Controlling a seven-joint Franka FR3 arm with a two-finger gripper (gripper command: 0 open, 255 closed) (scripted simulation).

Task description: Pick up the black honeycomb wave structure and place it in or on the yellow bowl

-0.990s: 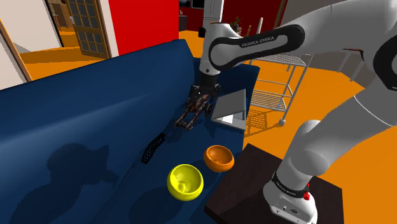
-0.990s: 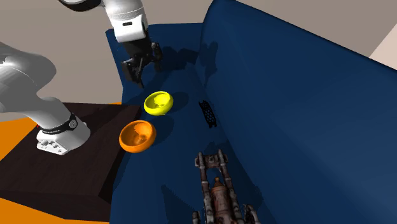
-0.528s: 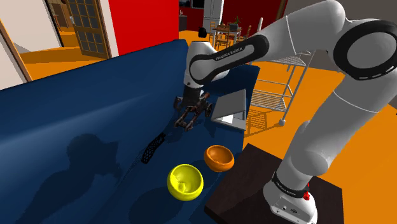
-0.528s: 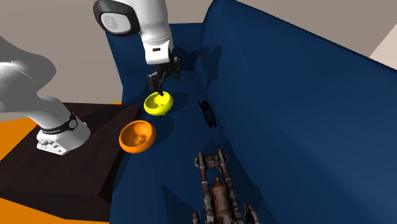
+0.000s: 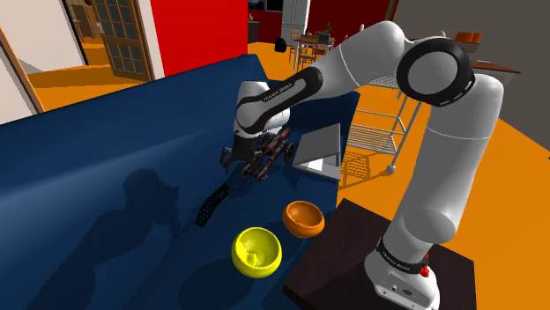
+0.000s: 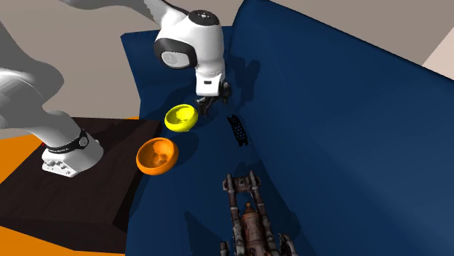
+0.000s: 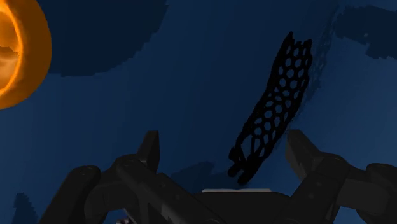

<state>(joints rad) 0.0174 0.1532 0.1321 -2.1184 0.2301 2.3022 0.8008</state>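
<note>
The blue sofa (image 5: pixel 106 176) carries everything. The arm (image 5: pixel 441 158) reaches over its seat. This looks like the approach, with nothing grasped yet. The yellow bowl (image 5: pixel 256 251) sits near the seat's edge. The claw (image 5: pixel 231 160), fingers apart and empty, hovers at one o'clock from the mesh (image 5: pixel 210 204), which lies on the seat at ten o'clock from the bowl. Next it should centre over the mesh, straddle its narrow width, descend and close.

orange bowl (image 7: pixel 22 54) cut by wrist view's edge, rusty contraption (image 6: pixel 249 218) cropped in second exterior view
</note>
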